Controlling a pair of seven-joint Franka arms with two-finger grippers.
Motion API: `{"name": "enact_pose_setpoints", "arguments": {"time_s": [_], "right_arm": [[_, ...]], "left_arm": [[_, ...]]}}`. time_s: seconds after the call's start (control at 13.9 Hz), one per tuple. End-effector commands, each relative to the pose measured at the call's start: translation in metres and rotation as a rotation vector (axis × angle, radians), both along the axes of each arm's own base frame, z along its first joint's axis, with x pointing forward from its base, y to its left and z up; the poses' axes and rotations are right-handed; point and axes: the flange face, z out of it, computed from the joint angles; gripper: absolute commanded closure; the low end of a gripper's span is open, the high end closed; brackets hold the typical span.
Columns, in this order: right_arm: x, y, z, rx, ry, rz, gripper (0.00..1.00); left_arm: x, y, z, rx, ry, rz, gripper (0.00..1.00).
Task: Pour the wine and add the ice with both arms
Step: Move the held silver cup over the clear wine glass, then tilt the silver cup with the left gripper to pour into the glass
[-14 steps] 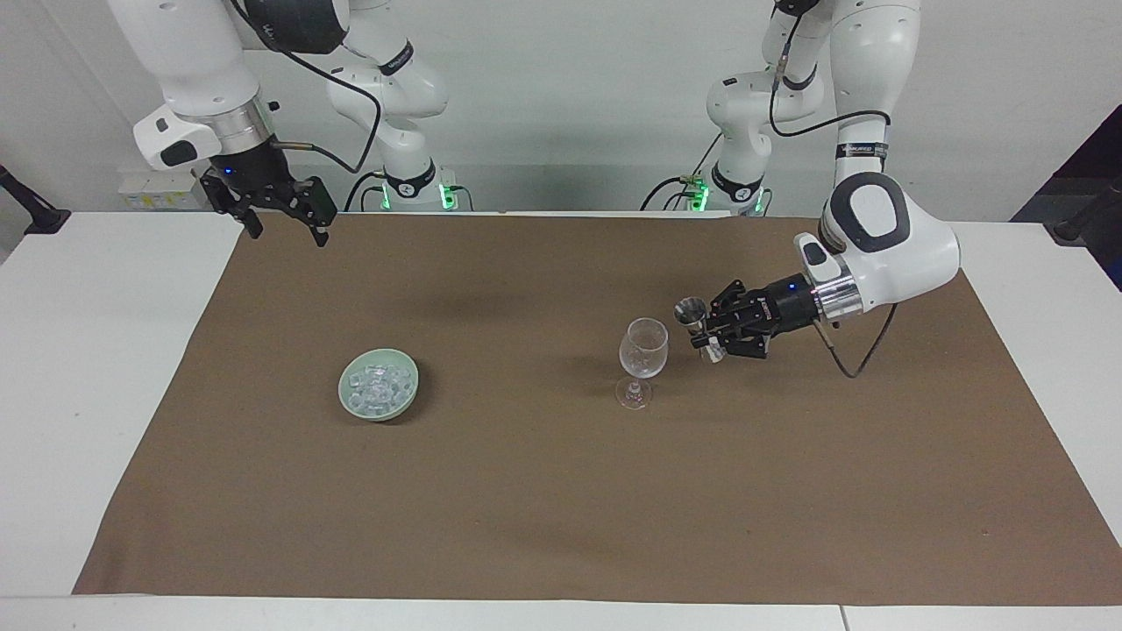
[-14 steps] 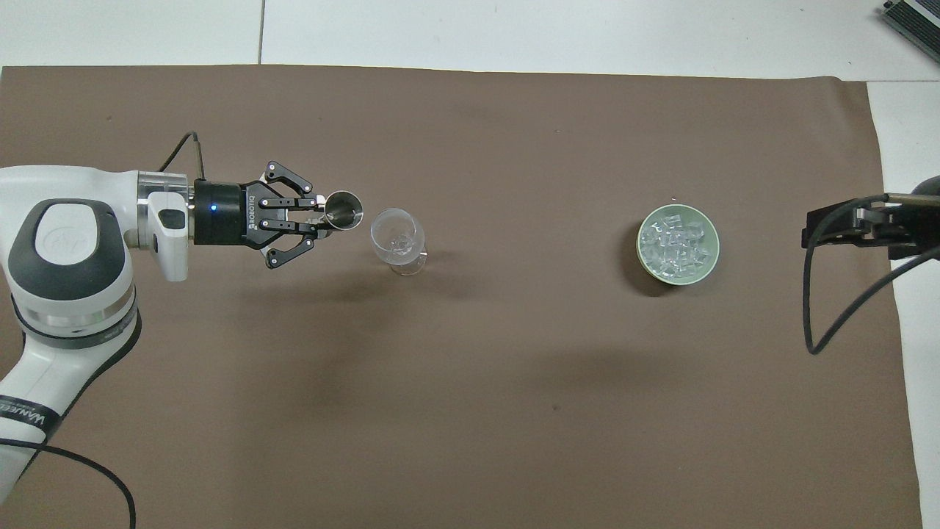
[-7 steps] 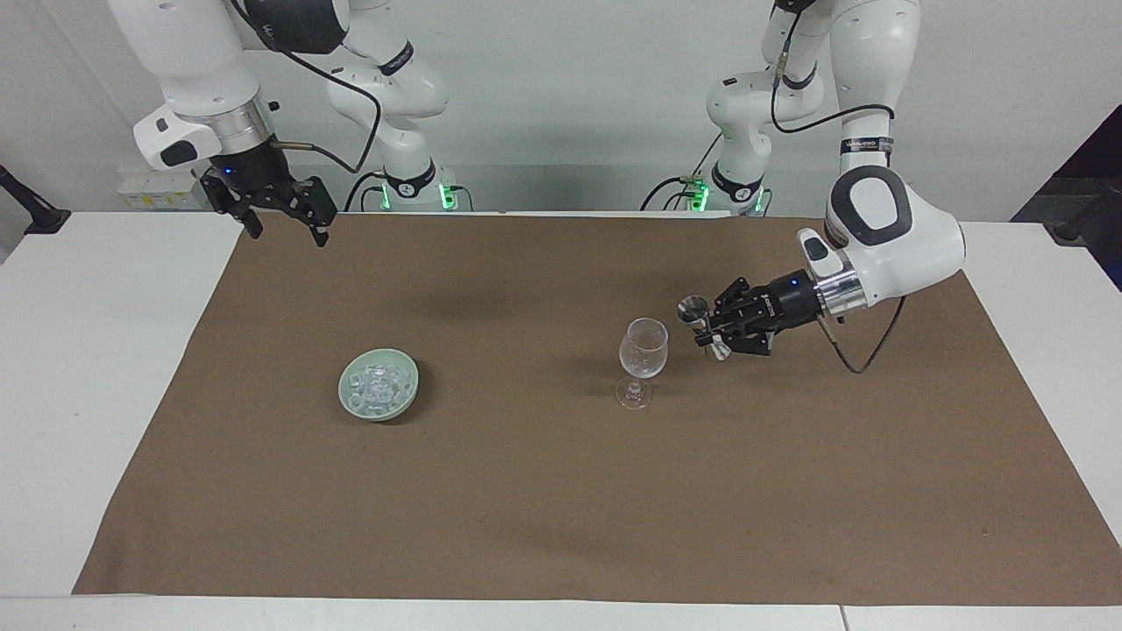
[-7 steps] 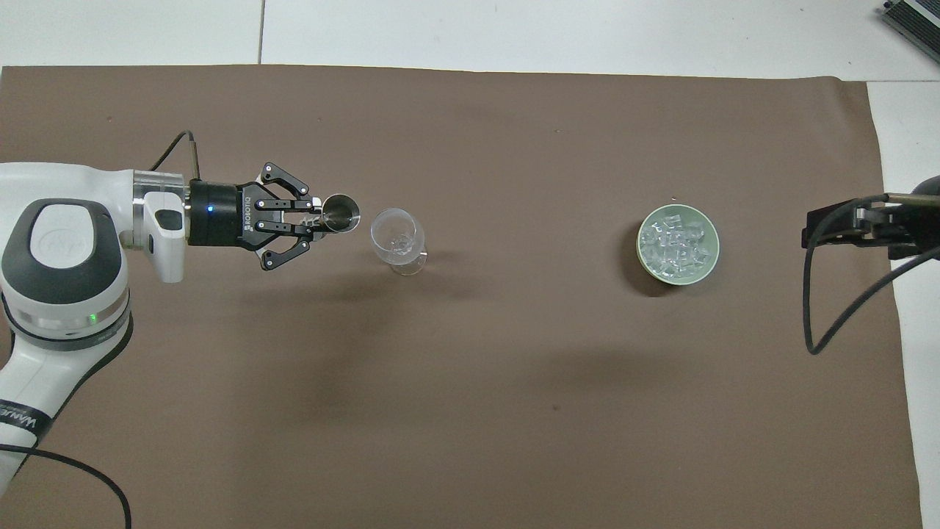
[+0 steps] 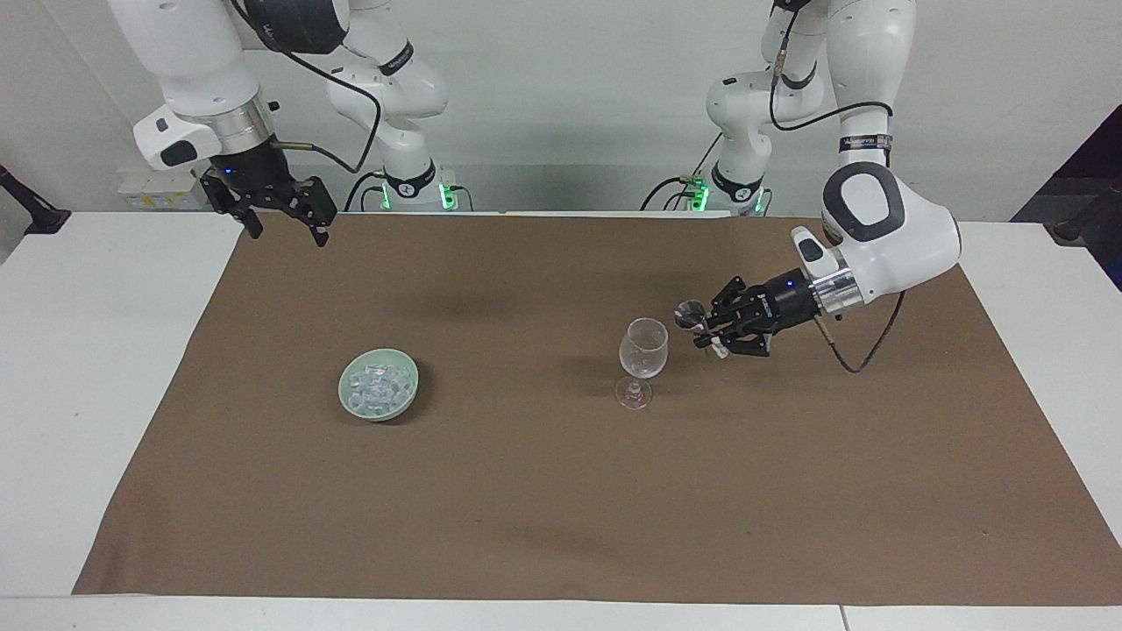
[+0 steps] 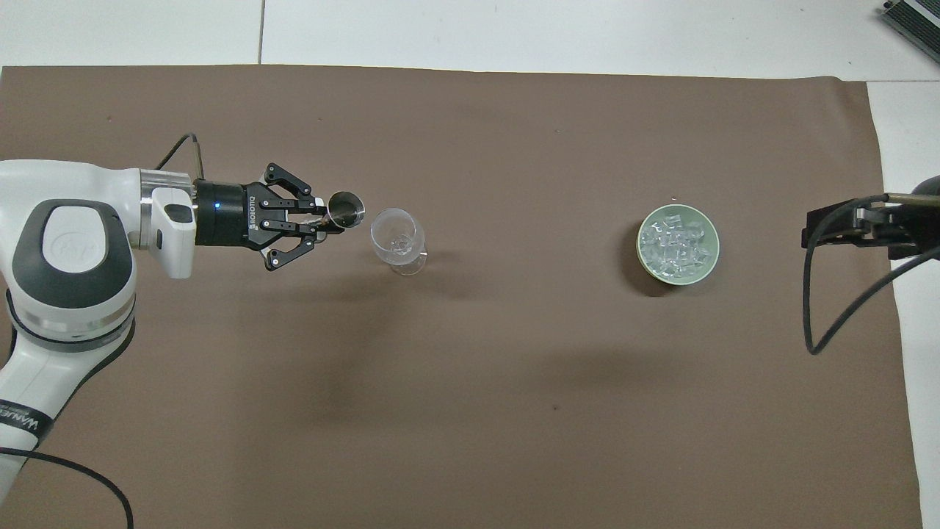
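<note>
On a brown cloth [image 5: 561, 491] spread across a white table [image 5: 88, 368], the right gripper [image 5: 279, 221], black fingers spread wide and empty, hangs over the cloth's corner at the right arm's end, where that arm waits. Near that end sits a pale green round ceramic bowl [image 5: 379, 384] [image 6: 677, 243], heaped with the ice [image 5: 377, 382] [image 6: 674, 242], small clear glassy cubes lying within its rim. Toward the left arm's end stands a clear stemmed wine glass [image 5: 642, 350] [image 6: 397, 238], upright; whether it holds any liquid cannot be told. Just beside its rim, apart from it, the left gripper [image 5: 714, 331] [image 6: 320, 220] pinches a small silver metal measuring cup [image 5: 692, 314] [image 6: 345, 209], tilted with its open mouth toward the glass; its contents cannot be made out.
</note>
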Motion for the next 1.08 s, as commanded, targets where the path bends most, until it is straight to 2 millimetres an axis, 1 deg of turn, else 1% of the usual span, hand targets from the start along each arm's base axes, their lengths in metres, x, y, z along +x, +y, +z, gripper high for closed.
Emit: {"name": "enact_pose_setpoints", "arguments": {"time_s": [0.0,0.07,0.14,0.43,0.5,0.58,0.65,0.72,1.01], "right_arm": [[0.001,-0.002,-0.001,0.015,-0.006,0.006,0.00],[0.001,-0.002,-0.001,0.015,-0.006,0.006,0.00],[0.001,-0.002,-0.001,0.015,-0.006,0.006,0.00],[0.001,-0.002,-0.001,0.015,-0.006,0.006,0.00],[0.001,-0.002,-0.001,0.015,-0.006,0.006,0.00],[0.001,-0.002,-0.001,0.015,-0.006,0.006,0.00],[0.001,-0.002,-0.001,0.015,-0.006,0.006,0.00],[0.001,-0.002,-0.001,0.015,-0.006,0.006,0.00],[0.001,-0.002,-0.001,0.015,-0.006,0.006,0.00]], "left_arm": [[-0.007,-0.010,0.009,0.045,-0.011,0.015,1.00],[-0.008,-0.015,0.010,0.055,-0.018,0.009,1.00],[-0.009,-0.015,0.013,0.063,-0.019,0.016,1.00],[-0.012,-0.014,0.035,0.166,0.001,0.043,1.00],[-0.011,-0.014,0.038,0.184,0.013,0.048,1.00],[-0.011,-0.015,0.038,0.188,0.013,0.050,1.00],[-0.013,-0.021,0.037,0.188,0.013,0.040,1.00],[-0.012,-0.022,0.034,0.188,0.018,0.037,1.00],[-0.010,-0.023,0.031,0.190,0.020,0.033,1.00]]}}
